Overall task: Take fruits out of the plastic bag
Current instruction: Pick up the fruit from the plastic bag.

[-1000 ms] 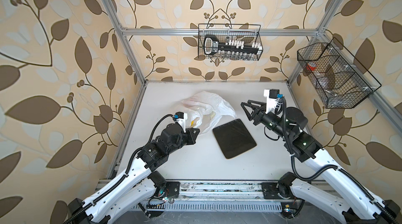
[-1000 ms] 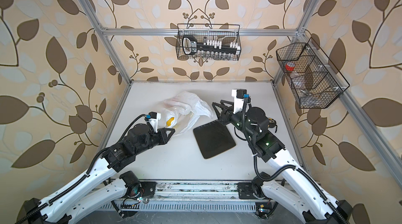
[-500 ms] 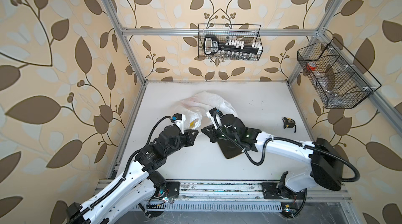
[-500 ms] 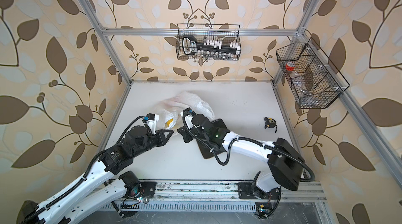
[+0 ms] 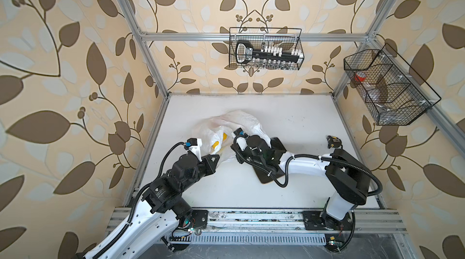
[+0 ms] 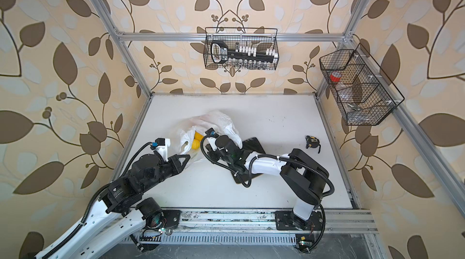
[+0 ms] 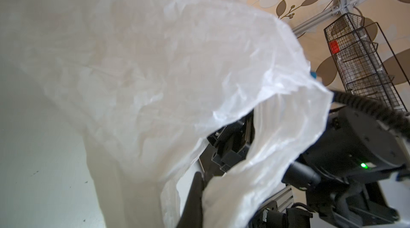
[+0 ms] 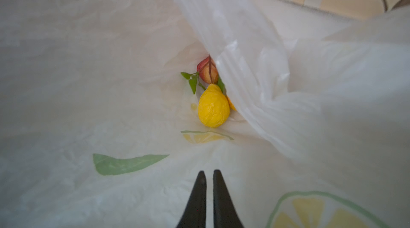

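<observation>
The plastic bag (image 5: 241, 121) (image 6: 221, 119) lies crumpled at mid-table, its mouth facing the front. My left gripper (image 7: 200, 178) (image 6: 187, 159) is shut on the bag's front edge (image 7: 233, 193) and holds it up. My right gripper (image 8: 208, 172) is inside the bag's mouth, its fingers nearly touching with nothing between them. Ahead of it on the bag's floor lie a yellow lemon-like fruit (image 8: 213, 107) and a red fruit (image 8: 207, 71) with green leaves, partly behind a fold. Two yellow fruits (image 6: 195, 144) show in the mouth in a top view.
A black tray (image 5: 268, 178) (image 6: 254, 144) lies under the right forearm. A black-and-yellow tape measure (image 5: 333, 142) (image 6: 312, 142) sits at the right. Wire baskets hang on the back wall (image 5: 265, 48) and the right wall (image 5: 387, 86).
My right arm has swung left from the table's right side, over the tray, into the bag's mouth, and its jaws have closed. The left gripper keeps its hold.
</observation>
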Controlling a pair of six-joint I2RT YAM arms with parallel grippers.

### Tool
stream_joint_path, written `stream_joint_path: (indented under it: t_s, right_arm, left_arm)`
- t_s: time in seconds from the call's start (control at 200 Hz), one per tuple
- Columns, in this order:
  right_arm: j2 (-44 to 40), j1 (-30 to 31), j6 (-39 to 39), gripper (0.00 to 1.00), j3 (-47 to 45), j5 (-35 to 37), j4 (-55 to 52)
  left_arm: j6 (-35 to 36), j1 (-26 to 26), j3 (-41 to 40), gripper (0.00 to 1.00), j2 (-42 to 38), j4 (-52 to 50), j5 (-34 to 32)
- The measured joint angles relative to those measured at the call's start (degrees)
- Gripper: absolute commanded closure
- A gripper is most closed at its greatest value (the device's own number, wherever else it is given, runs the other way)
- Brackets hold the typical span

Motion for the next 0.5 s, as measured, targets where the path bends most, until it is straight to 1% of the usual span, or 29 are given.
stream_joint_path:
  t_s: [0.095,0.14,0.27,0.375,0.44,0.5]
  right_arm:
    - [-0.1,1.3,-9.7,0.90,-4.9,2.9,4.1]
    - [0.2,2.2,-14.8,0.93,-5.8,4.1,4.4]
    - [3.2,4.3,-27.3,0.94,-4.2,7.8,6.4]
    - [6.6,4.7,-34.9,0.93,-1.7,10.7,7.3]
    - [8.2,4.7,-38.3,0.89,-0.5,12.5,7.8]
    - [9.5,4.7,-40.7,0.79,0.5,14.0,8.0]
  left_arm:
    - [-1.5,0.0,-1.0,1.00,-1.9,-0.6,-0.7]
    - [-1.9,0.0,-1.5,1.00,-2.4,-0.7,-0.7]
    - [-2.5,0.0,-1.7,1.00,-2.4,-1.9,-0.7]
    - [-2.4,0.0,-1.5,1.00,-2.4,-3.5,-0.7]
    - [-2.3,0.0,-1.2,1.00,-2.4,-4.3,-0.7]
    - [-2.1,0.0,-1.0,1.00,-2.4,-4.8,-0.6]
